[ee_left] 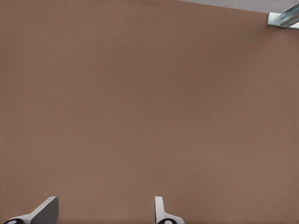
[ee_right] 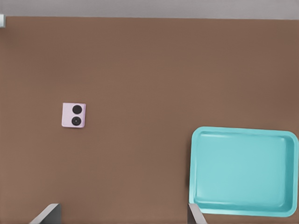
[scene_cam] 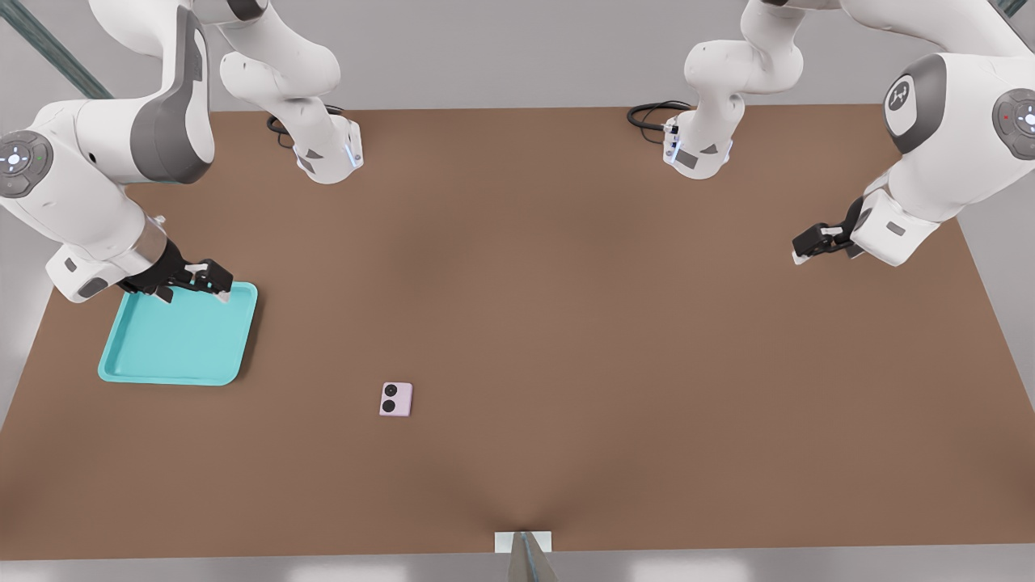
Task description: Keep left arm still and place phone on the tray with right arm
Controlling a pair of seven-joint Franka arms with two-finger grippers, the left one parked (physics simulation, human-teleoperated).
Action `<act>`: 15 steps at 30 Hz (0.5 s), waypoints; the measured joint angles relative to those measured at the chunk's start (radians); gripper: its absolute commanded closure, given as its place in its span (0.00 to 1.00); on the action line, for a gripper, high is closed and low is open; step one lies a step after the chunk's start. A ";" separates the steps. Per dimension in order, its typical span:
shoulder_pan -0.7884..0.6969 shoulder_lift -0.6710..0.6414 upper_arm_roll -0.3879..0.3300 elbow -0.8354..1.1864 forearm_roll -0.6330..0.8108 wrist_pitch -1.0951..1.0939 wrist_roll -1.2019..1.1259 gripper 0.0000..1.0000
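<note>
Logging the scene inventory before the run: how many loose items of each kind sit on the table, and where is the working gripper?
Phone: 1
Tray: 1
Total: 2
The gripper hangs over the tray's far edge, fingers open, holding nothing.

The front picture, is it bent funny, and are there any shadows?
In the front view the table's near edge runs straight, with no fisheye bend, and a thin dark shadow lines the tray's side toward the phone. The gripper hangs open over the tray's far edge. In the right wrist view, light is flat and even; the phone casts almost no shadow.
</note>
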 measured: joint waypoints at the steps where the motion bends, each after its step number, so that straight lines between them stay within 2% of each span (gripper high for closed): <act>1: 0.000 0.001 0.000 0.000 0.000 0.000 -0.001 0.00; 6: 0.007 0.054 0.006 0.006 0.001 0.017 -0.005 0.00; 12: 0.060 0.299 0.039 0.041 0.020 0.135 -0.001 0.00; 15: 0.068 0.412 0.085 0.070 0.023 0.215 0.014 0.00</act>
